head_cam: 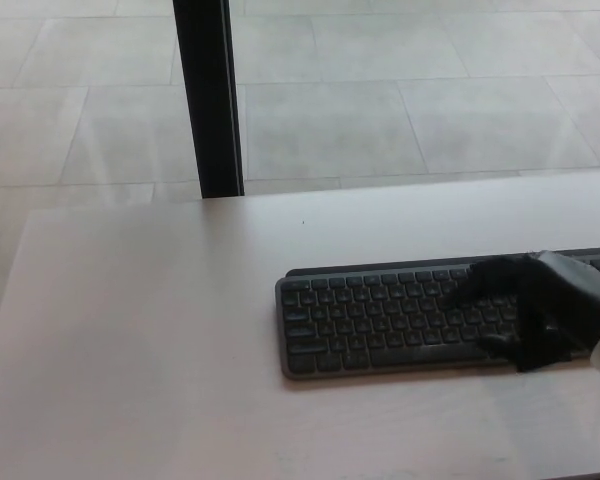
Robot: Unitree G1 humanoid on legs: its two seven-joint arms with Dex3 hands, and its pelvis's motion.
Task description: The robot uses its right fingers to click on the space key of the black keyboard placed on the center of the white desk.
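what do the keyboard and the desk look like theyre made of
The keyboard looks like dark grey matte plastic: low flat keys and a frame with no glare. The desk looks like white laminate or painted board, smooth with a soft sheen and no visible grain; which one cannot be told from here.

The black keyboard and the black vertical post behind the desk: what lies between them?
In the head view, only bare white desk lies between the black keyboard and the black post.
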